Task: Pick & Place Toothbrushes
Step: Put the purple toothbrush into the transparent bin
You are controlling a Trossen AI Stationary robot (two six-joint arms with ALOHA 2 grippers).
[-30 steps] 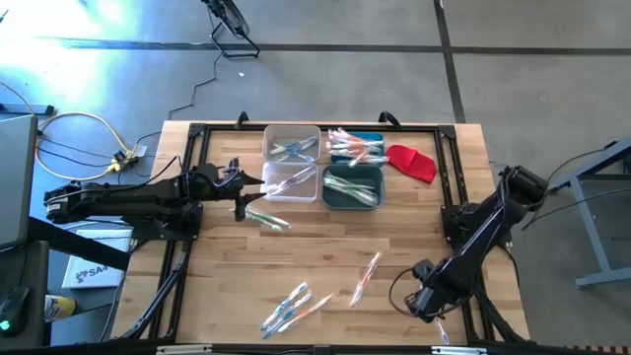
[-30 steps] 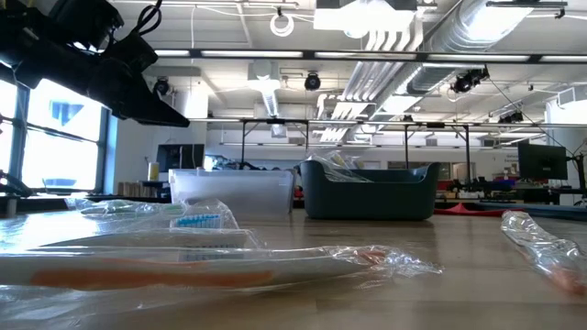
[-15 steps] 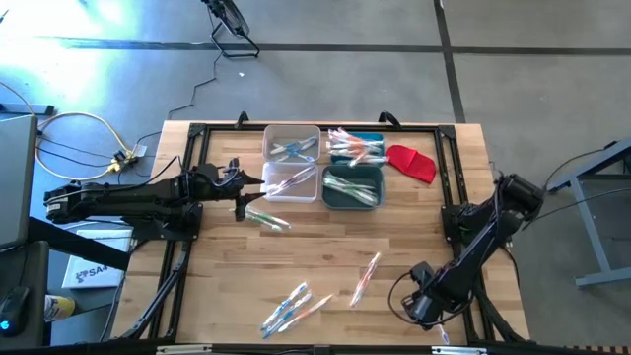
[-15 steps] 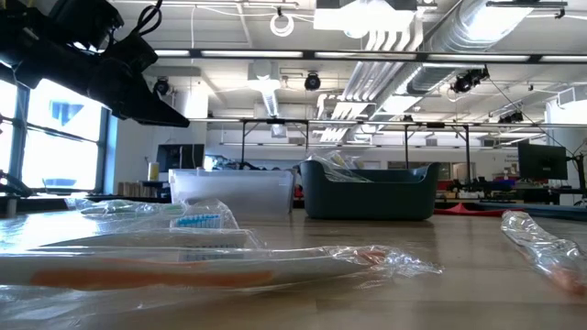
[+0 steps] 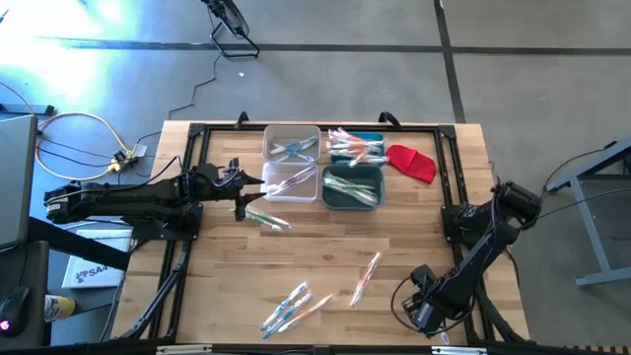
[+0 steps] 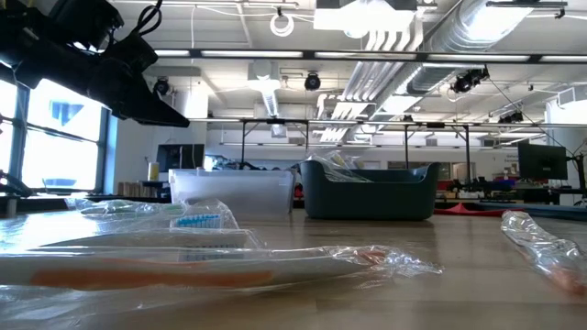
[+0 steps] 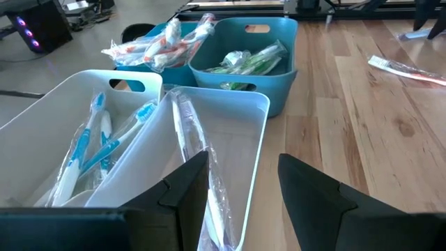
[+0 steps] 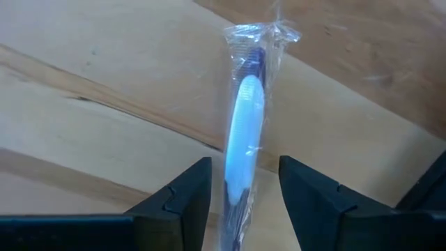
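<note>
Right wrist view shows one wrapped toothbrush (image 8: 242, 132), blue and white in a clear sleeve, lying flat on the worktop (image 8: 90, 63) with its long axis running straight out ahead of the right gripper (image 8: 239, 209), so its near end sits in the gap between the two dark fingers; the jaws stand open on either side of it and nothing is gripped yet. Judging from this, the coming move turns on that alignment: the fingers straddle the handle across its width, so a short drop and a squeeze should catch it. From the high view the right gripper (image 5: 421, 308) is low at the near right corner of the worktop, well apart from the bins (image 5: 352, 187) at the far middle, where many toothbrushes already lie sorted. Other loose toothbrushes (image 5: 294, 306) lie on the near middle of the worktop, closer to the right arm than to the left. The left gripper (image 7: 237, 202) waits just beside the white bin (image 7: 223, 129), its jaws open and empty, with a wrapped brush (image 7: 191, 150) lying inside the bin ahead of it.
</note>
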